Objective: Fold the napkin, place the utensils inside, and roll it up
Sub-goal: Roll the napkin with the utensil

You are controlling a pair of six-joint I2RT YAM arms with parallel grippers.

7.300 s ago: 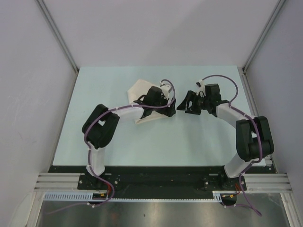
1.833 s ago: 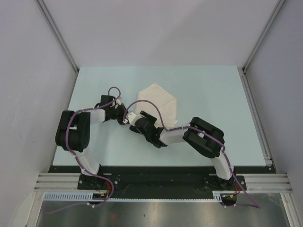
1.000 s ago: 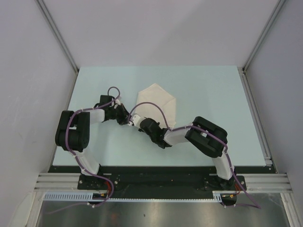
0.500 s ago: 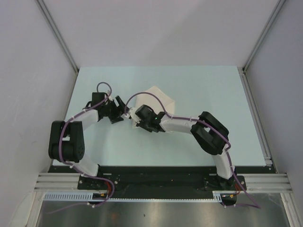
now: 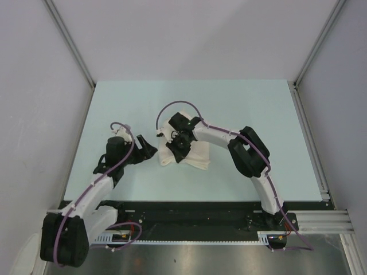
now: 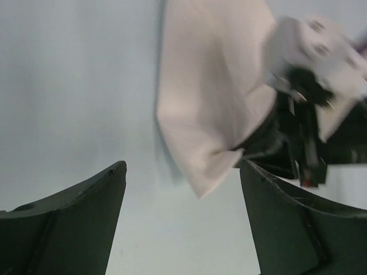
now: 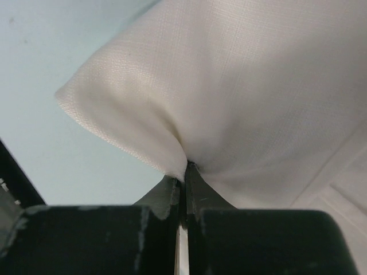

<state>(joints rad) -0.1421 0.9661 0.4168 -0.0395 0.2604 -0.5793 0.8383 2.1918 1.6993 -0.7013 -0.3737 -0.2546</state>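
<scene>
The white napkin point(image 5: 198, 156) lies bunched in the middle of the table, between the two arms. My right gripper point(image 5: 178, 144) is shut on a raised fold at the napkin's left part. In the right wrist view the closed fingertips point(image 7: 183, 170) pinch the cloth point(image 7: 241, 86), which puckers around them. My left gripper point(image 5: 148, 148) stands open just left of the napkin, holding nothing. In the left wrist view a corner of the napkin point(image 6: 206, 103) hangs ahead of the left gripper point(image 6: 182, 169), clear of both fingers point(image 6: 74, 223). The utensils are out of view.
The pale blue table point(image 5: 258, 103) is walled by grey panels at the back and both sides. The right arm's links point(image 5: 246, 150) arch over the table right of the napkin. A purple cable point(image 5: 172, 109) loops above the cloth.
The left gripper has drawn back toward the near left. The right gripper has come down and closed on the cloth.
</scene>
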